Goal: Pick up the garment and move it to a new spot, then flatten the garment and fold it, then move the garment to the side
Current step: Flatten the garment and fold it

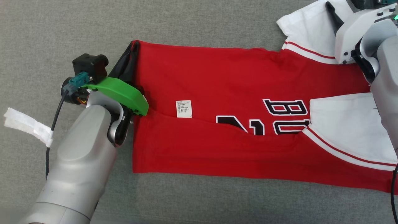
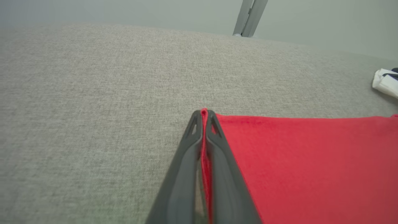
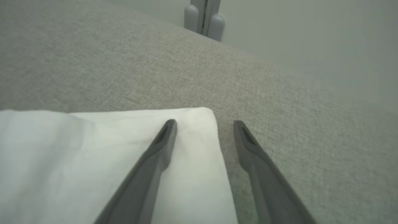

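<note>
The garment point(image 1: 224, 93), a red jersey with white sleeves and dark "BU" lettering, lies spread sideways on the grey cloth surface, its lower half folded up lengthwise over the lettering. My left gripper point(image 1: 132, 49) is shut on the far corner of its red hem; in the left wrist view the red hem point(image 2: 204, 155) is pinched between the dark fingers point(image 2: 217, 161). My right gripper point(image 3: 205, 124) is open over the corner of the white sleeve point(image 3: 93, 161): one finger lies over the sleeve, the other beside its edge. In the head view that arm point(image 1: 357, 34) sits over the far white sleeve point(image 1: 307, 28).
A white strip of tape is attached to my left arm's cable at the left. A grey metal post point(image 2: 248, 17) stands beyond the surface's far edge. Open grey surface lies on the far side of the garment and in front of it.
</note>
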